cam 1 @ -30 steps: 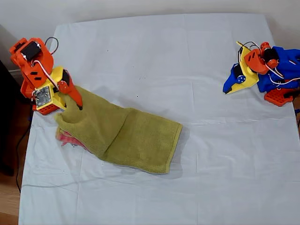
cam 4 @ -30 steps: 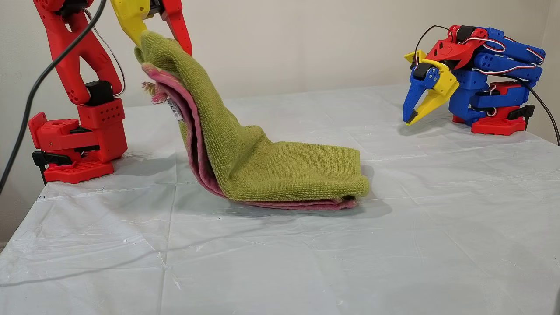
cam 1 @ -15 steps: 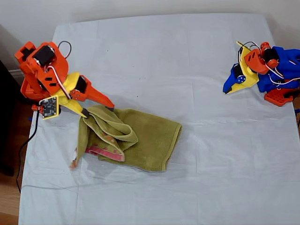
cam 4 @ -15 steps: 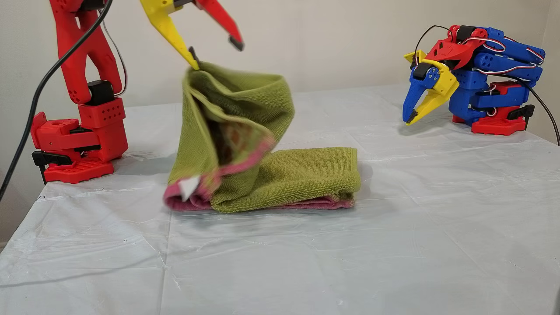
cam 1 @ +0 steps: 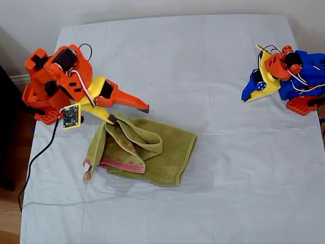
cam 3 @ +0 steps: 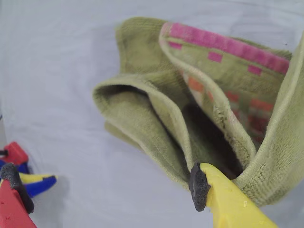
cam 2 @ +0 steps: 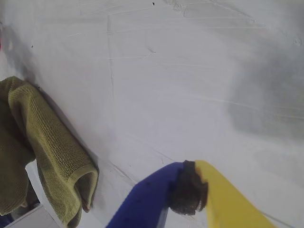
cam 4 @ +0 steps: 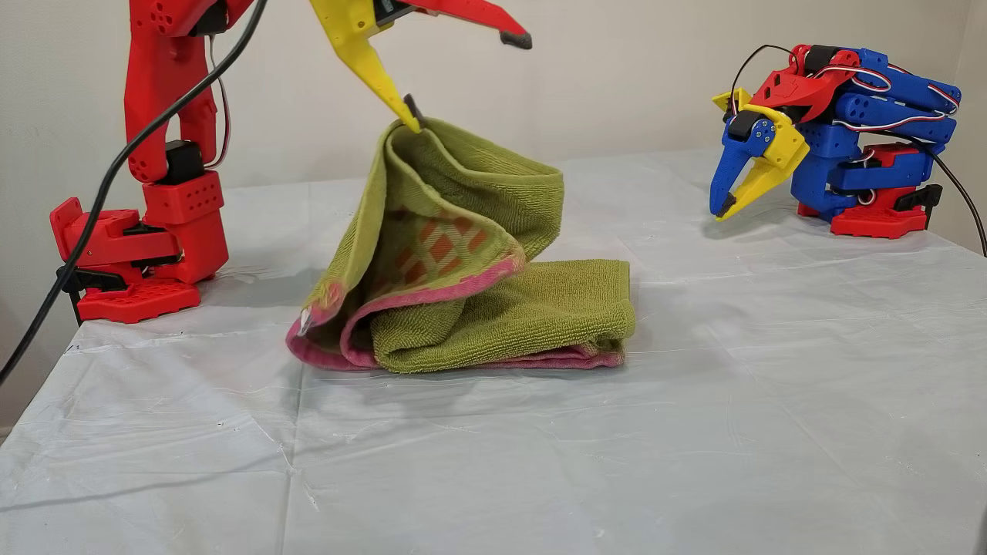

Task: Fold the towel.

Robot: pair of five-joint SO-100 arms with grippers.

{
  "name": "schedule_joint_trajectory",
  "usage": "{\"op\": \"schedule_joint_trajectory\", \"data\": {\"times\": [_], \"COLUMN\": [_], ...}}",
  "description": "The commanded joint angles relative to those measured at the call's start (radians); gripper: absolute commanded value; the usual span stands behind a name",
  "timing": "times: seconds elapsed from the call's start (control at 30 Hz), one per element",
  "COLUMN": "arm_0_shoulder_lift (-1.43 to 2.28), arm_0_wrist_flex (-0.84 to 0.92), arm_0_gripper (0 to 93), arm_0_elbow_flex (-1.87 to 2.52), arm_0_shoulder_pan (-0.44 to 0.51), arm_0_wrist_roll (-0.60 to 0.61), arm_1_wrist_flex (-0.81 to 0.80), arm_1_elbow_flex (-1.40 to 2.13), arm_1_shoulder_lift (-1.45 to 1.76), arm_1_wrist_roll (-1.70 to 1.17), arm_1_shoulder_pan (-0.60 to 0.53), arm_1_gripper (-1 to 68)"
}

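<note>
The olive-green towel [cam 1: 162, 147] lies partly folded on the white sheet, toward the exterior view's left. One edge is raised in a peak [cam 4: 463, 166], showing the pink hem and the orange squares [cam 3: 228, 45]. My second gripper [cam 1: 129, 115] is open wide above it. Its yellow finger [cam 4: 370, 54] has the towel's edge caught at its tip, and the red finger [cam 4: 478, 14] touches nothing. My first gripper [cam 1: 247, 96] rests shut and empty at the exterior view's right, far from the towel [cam 2: 47, 147].
A white sheet [cam 1: 203, 61] covers the whole table. The red arm's base [cam 4: 135, 254] stands at the exterior view's left edge with a black cable [cam 1: 38, 157] trailing off the table. The blue arm's base [cam 4: 871, 208] sits at the exterior view's right edge.
My second gripper has opened and swung toward the exterior view's right. The gripped towel layers dropped and spread; only one edge stays hooked on the yellow fingertip. The first arm has not moved.
</note>
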Motion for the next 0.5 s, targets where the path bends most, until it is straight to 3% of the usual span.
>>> {"op": "schedule_joint_trajectory", "data": {"times": [0.0, 0.23, 0.37, 0.47], "arm_0_shoulder_lift": [-0.026, -0.319, -0.716, -0.798], "arm_0_wrist_flex": [-0.049, -0.153, -0.155, -0.265], "arm_0_gripper": [68.8, 67.4, 61.6, 64.9], "arm_0_elbow_flex": [-0.107, -0.322, -0.859, -0.873], "arm_0_shoulder_pan": [-0.114, -0.264, -0.295, -0.302], "arm_0_wrist_roll": [0.066, 0.164, 0.189, 0.179], "arm_1_wrist_flex": [0.002, 0.002, 0.002, 0.002], "arm_1_elbow_flex": [0.1, 0.1, 0.1, 0.1], "arm_1_shoulder_lift": [0.215, 0.215, 0.215, 0.215], "arm_1_wrist_roll": [-0.005, -0.005, -0.005, -0.005], "arm_1_shoulder_pan": [0.008, 0.008, 0.008, 0.008], "arm_1_gripper": [0.1, 0.1, 0.1, 0.1]}}
